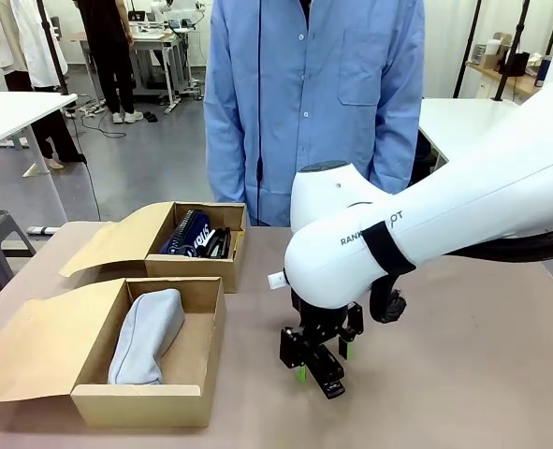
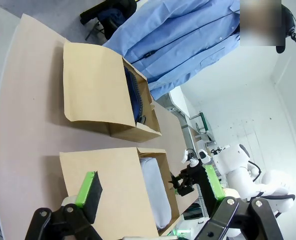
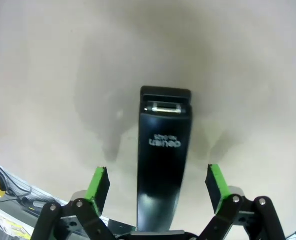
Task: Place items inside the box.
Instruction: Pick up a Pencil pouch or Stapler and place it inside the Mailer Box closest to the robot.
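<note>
Right gripper [image 1: 323, 362] hung low over table [image 1: 463, 355], fingers spread either side of black stapler [image 3: 164, 160] (pads clear of it). Grey pouch [image 1: 150, 332] lay in near box [image 1: 140, 404]; navy pouch [image 1: 186, 233] in far box [image 1: 196, 271]. Left gripper [image 2: 150, 184] spread wide, holding nothing.

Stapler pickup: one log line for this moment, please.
right pincer open, straddling black stapler on table | left pincer open, aloft | grey pouch in near box
</note>
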Available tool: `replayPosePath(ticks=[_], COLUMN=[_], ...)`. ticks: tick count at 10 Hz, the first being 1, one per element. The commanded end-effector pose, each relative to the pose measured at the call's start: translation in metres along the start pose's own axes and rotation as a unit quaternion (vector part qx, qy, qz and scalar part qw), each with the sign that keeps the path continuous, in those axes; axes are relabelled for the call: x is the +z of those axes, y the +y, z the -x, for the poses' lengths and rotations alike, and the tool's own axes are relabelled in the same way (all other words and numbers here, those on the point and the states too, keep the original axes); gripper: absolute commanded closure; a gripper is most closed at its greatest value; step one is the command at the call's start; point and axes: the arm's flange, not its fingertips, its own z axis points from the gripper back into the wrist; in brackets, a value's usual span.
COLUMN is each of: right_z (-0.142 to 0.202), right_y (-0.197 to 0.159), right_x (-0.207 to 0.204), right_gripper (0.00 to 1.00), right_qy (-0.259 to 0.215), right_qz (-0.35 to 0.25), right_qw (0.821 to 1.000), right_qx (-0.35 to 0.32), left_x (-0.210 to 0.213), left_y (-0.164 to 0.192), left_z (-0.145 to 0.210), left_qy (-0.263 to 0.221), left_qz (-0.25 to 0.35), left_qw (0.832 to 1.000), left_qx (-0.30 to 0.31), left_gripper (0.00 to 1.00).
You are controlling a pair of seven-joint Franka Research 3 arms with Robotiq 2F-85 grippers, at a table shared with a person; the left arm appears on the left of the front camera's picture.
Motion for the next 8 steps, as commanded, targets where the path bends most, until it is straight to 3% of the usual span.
replayPosePath(ticks=[1,2,3,4,5,6,7,8], right_z=[-0.0091,-0.0078,-0.0076,-0.0072,-0.0077,-0.0075,-0.0075,-0.0074], right_y=[0.0067,0.005,0.0055,0.0068,0.007,0.0057,0.0057,0.0061], right_x=[-0.0004,0.0007,0.0001,0.0002,0.0003,0.0009,0.0013,0.0013], right_gripper=[0.0,0.0,0.6,0.6,1.0,0.65,1.0,1.0], right_qy=[-0.013,-0.022,-0.016,-0.017,-0.016,-0.015,-0.017,-0.018], right_qz=[0.014,0.013,0.014,0.02,0.019,0.011,0.01,0.008], right_qw=[1.0,1.0,1.0,1.0,1.0,1.0,1.0,1.0], right_qx=[-0.006,-0.004,-0.008,-0.01,-0.011,-0.018,-0.02,-0.022], left_x=[-0.0007,-0.0007,-0.0007,-0.0007,-0.0007,-0.0007,-0.0007,-0.0007], left_y=[-0.0011,-0.0011,-0.0011,-0.0011,-0.0011,-0.0011,-0.0011,-0.0011], left_z=[-0.001,-0.001,-0.001,-0.001,-0.001,-0.001,-0.001,-0.001], left_qy=[-0.009,-0.009,-0.009,-0.009,-0.009,-0.009,-0.009,-0.009], left_qz=[0.009,0.009,0.009,0.009,0.009,0.009,0.009,0.009], left_qw=[1.0,1.0,1.0,1.0,1.0,1.0,1.0,1.0], left_qx=[-0.011,-0.011,-0.011,-0.011,-0.011,-0.011,-0.011,-0.011], left_gripper=[0.0,0.0,0.0,0.0,0.0,0.0,0.0,0.0])
